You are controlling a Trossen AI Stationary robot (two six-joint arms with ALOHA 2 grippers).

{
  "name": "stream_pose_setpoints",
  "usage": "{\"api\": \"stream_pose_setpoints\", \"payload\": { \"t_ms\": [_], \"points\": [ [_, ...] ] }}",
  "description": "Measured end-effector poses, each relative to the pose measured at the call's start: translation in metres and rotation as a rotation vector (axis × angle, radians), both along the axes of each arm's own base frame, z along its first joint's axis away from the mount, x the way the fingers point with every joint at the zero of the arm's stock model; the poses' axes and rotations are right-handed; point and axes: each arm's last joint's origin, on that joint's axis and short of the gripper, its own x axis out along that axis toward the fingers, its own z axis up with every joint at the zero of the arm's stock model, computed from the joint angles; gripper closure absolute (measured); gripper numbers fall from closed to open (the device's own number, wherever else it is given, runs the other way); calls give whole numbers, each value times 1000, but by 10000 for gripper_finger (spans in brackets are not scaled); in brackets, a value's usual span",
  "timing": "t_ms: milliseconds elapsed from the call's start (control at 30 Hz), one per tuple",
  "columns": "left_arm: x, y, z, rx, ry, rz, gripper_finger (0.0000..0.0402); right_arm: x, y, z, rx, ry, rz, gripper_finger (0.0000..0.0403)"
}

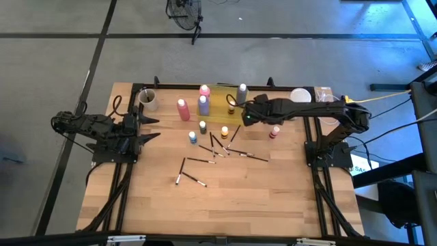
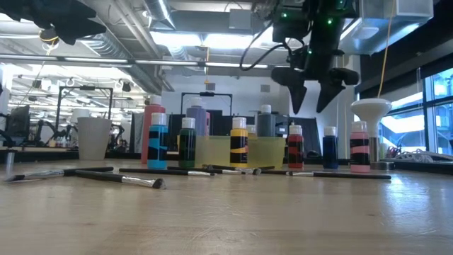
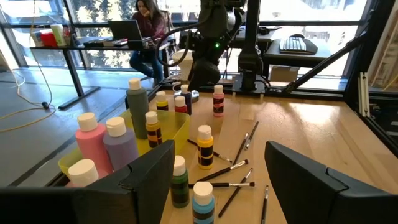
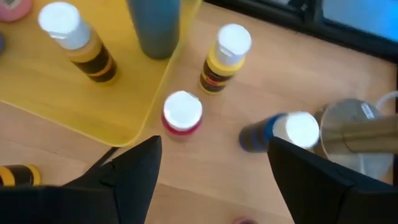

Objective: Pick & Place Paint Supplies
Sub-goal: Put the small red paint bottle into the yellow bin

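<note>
Right gripper (image 4: pixel 211 180) spread wide, hanging above the table just off the corner of the translucent yellow tray (image 4: pixel 74 106), nothing between the fingers. Almost straight below it, upright beside that tray corner: red small white-capped bottle (image 4: pixel 182 114), long axis vertical, probably the nearest pick. Left gripper (image 3: pixel 217 177) parked far across the table from the tray, likewise spread and empty.
</note>
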Motion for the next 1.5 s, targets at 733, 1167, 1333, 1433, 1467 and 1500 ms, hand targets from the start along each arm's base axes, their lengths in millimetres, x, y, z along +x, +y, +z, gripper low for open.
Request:
{"api": "stream_pose_setpoints", "payload": {
  "t_ms": [733, 1167, 1333, 1433, 1467, 1500],
  "points": [
    [0, 0, 0, 0, 0, 2, 155, 6, -2, -28, -47, -128, 11, 108],
    [0, 0, 0, 0, 0, 2, 155, 5, -3, -29, -79, -129, -1, 108],
    [0, 0, 0, 0, 0, 2, 155, 6, -2, -29, -57, -135, 5, 108],
    [0, 0, 0, 0, 0, 2, 155, 6, -2, -29, -56, -135, 5, 108],
    [0, 0, 0, 0, 0, 2, 155, 5, -2, -29, -56, -133, 5, 108],
    [0, 0, 0, 0, 0, 1, 155, 6, -2, -31, -58, -126, 4, 108]
  ]
}}
